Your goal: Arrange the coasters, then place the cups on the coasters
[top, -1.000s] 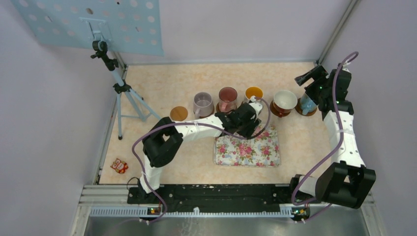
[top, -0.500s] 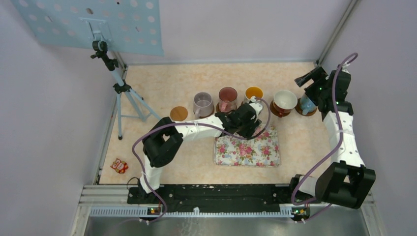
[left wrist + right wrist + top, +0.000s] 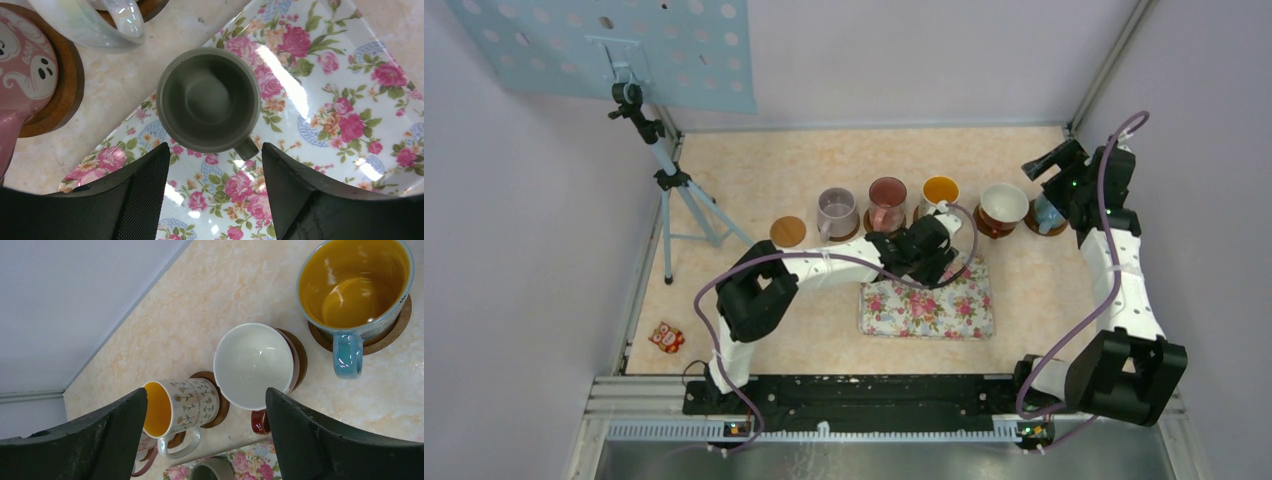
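Observation:
The small grey-green cup [image 3: 208,100] stands upright on the floral tray [image 3: 350,100], its handle [image 3: 246,148] pointing toward my left gripper [image 3: 215,156]. That gripper is open just beside the cup, one finger on each side of the handle, and holds nothing. In the top view five cups sit on coasters in a row: lavender [image 3: 837,212], pink [image 3: 887,200], white with orange inside [image 3: 940,190], wide white [image 3: 1004,205] and light blue [image 3: 1049,213]. One coaster [image 3: 788,231] at the left end is bare. My right gripper [image 3: 206,392] hangs open above the row's right end.
A tripod [image 3: 669,190] carrying a blue perforated board [image 3: 604,40] stands at the back left. A small orange figure [image 3: 666,337] lies near the front left edge. Walls close in the table at the back and on both sides.
My left gripper has crept slightly to the right over the tray and its jaws have widened a touch. The right arm has barely moved.

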